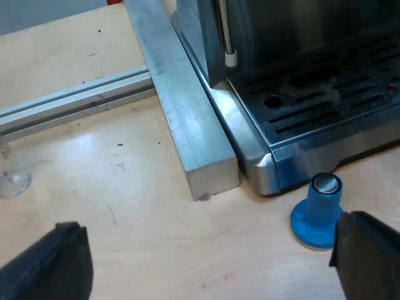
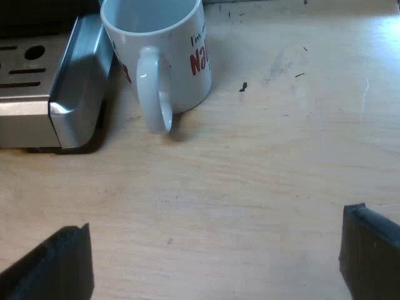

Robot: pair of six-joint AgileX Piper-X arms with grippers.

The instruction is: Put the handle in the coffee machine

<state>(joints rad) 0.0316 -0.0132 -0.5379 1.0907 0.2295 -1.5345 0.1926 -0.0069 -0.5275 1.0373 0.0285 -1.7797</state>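
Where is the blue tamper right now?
In the left wrist view the blue tamper stands upright on the wooden table, just off a corner of the espresso machine, close to one finger of the open left gripper.

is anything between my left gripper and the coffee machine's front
Yes: a blue tamper stands by the espresso machine's front corner, just ahead of the open left gripper. A metal bar lies along the machine's side.

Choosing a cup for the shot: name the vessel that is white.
The mug, with red lettering, beside the machine; the glass is clear.
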